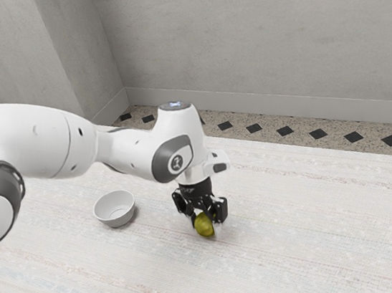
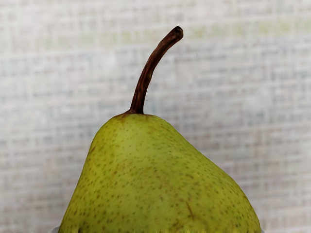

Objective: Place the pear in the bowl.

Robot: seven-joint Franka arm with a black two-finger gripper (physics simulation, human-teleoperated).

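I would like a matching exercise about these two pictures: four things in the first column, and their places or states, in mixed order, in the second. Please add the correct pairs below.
Things
1. Round light-grey bowl
2. Yellow-green pear
3. Thin dark-brown stem
4. Black two-finger gripper

Places and states
A. At the end of the white robot arm
B. Curved, rising from the fruit's narrow end
C. On the pale table, toward the exterior view's left from the fruit
D. Speckled skin, down at the gripper

Right pairs: 1-C, 2-D, 3-B, 4-A
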